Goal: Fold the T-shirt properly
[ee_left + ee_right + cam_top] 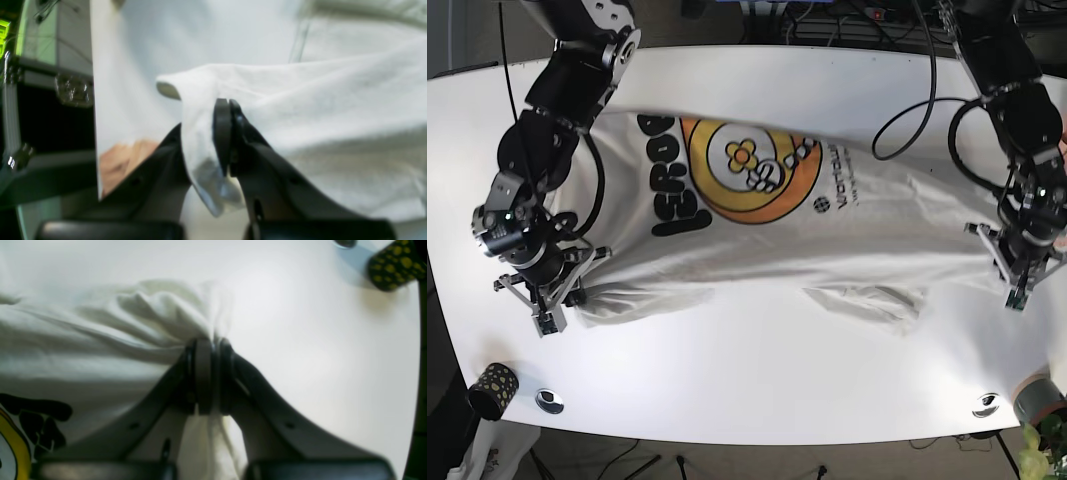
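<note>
A white T-shirt (867,235) with a yellow-orange round print and black lettering is held stretched print-up above the white table (757,375). Its lower edge is bunched into folds. On the base view's right, my left gripper (1005,246) is shut on the shirt's edge. The left wrist view shows the fingers (228,106) pinching a fold of white cloth (333,116) lifted well off the table. On the base view's left, my right gripper (585,263) is shut on the opposite edge. In the right wrist view the cloth (83,340) gathers into its closed tips (208,345).
A black cup with yellow dots (493,388) (395,266) stands at the near left corner, beside a small metal disc (549,400). Another disc (985,404) and a grey cup (1039,400) sit at the near right. Cables (907,110) hang over the far edge.
</note>
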